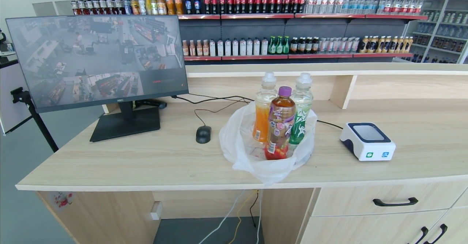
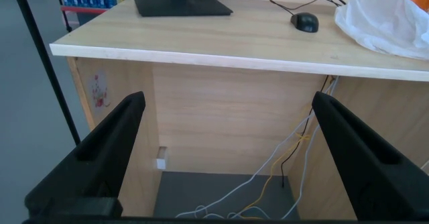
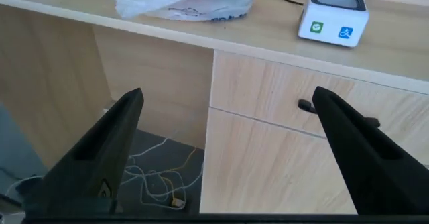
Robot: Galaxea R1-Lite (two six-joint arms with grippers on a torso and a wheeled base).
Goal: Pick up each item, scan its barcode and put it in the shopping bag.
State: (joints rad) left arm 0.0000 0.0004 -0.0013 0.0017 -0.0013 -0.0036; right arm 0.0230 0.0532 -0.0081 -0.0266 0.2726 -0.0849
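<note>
Shopping bag: white translucent plastic shopping bag (image 1: 237,145) sits on the light wooden counter (image 1: 146,160), mouth open, sides slumped down around its contents, front fold hanging just over the counter's near edge.

In the bag are three bottles, all upright and packed touching:
- brown tea bottle with purple cap and red-patterned label (image 1: 280,127), at the bag's 6 o'clock, nearest the camera
- orange drink bottle with white cap (image 1: 262,116), at 11 o'clock behind the tea
- clear bottle with green label and white cap (image 1: 301,116), at 1 o'clock behind the tea

On the counter, taken from the bag in the head view:
- white barcode scanner with dark-blue-framed top window (image 1: 367,141) at 3 o'clock, near but apart, with a cable running behind the bag
- black computer mouse (image 1: 203,134) at 9 o'clock, just beside the bag
- black flat monitor on a stand (image 1: 97,59) at 10 o'clock, well apart

Left gripper (image 2: 228,103): jaws spread wide. It sits below counter height, facing the open bay under the counter with its hanging white and yellow cables (image 2: 281,163).

Right gripper (image 3: 228,96): jaws spread wide. It is also below the counter edge, facing the drawer front with its black handle (image 3: 305,105).

Shelves of drink bottles (image 1: 256,3) line the back wall at 12 o'clock.
</note>
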